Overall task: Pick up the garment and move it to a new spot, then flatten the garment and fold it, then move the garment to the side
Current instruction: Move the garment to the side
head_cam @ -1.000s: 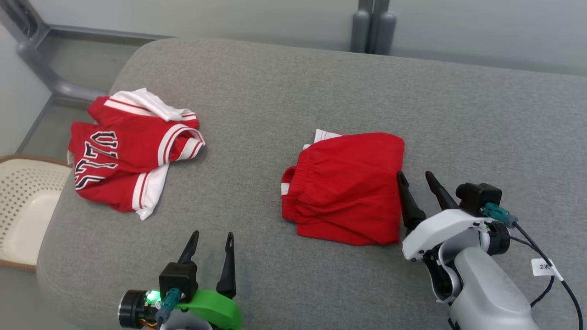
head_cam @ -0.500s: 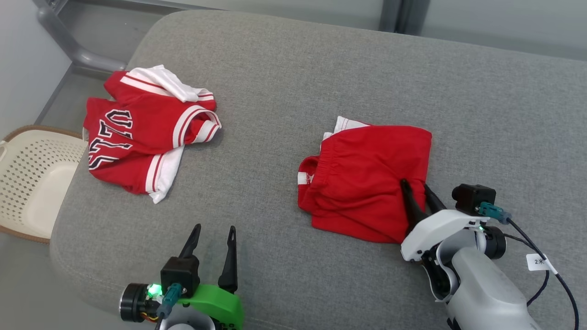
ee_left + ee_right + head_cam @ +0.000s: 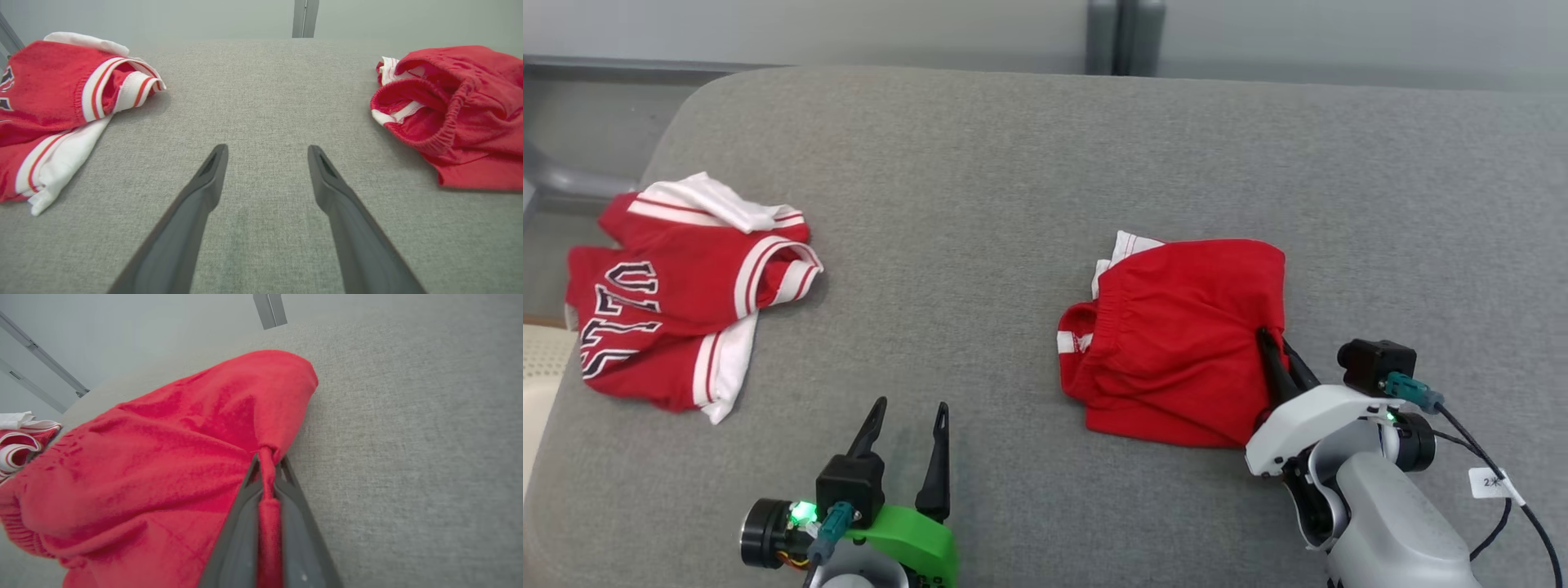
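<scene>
Lying on the grey cushion, the red shorts run left to right, waistband toward my left, right edge pinched in my clenched right gripper, my left gripper spread wide, well apart.

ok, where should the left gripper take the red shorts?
Probably the gathered waistband of the red shorts, from the robot's left, low over the cushion: it stands open toward the left gripper, opposite the edge the right gripper pinches.
</scene>
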`<state>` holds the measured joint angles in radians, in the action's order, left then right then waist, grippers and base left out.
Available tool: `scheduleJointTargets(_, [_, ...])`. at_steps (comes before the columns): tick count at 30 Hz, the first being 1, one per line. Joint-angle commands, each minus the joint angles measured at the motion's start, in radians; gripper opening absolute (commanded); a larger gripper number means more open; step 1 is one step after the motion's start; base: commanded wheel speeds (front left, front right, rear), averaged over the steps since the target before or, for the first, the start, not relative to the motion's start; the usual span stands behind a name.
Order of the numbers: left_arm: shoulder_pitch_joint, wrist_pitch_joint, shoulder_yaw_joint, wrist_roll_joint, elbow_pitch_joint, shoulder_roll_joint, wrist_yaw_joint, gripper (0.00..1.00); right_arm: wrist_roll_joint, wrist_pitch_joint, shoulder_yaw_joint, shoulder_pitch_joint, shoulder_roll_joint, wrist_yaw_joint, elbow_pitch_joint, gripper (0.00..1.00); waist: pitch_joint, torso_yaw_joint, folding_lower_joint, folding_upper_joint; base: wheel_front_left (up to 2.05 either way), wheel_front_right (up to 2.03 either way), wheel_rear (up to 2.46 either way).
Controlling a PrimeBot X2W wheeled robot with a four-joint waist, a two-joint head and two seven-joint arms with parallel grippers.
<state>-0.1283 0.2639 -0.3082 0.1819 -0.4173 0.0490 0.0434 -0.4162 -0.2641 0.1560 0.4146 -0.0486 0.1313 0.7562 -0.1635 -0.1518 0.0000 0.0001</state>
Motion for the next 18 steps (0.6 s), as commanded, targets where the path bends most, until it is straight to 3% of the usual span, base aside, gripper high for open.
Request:
scheduleJointTargets(1, [-0.019,0.001,-0.003,-0.010,-0.003,0.003,-0.004,1.00,0.011,0.000,-0.002,-0.014,-0.004,-0.001,-0.006,0.00,0.034,0.121,0.0000,-0.0001,0.00,0.00,0.00])
scheduleJointTargets(18, [-0.060,0.001,-0.036,0.006,-0.006,0.004,-0.016,1.00,0.041,0.000,0.008,-0.049,-0.002,-0.001,-0.039,0.00,0.037,0.522,0.0000,-0.0001,0.00,0.00,0.00])
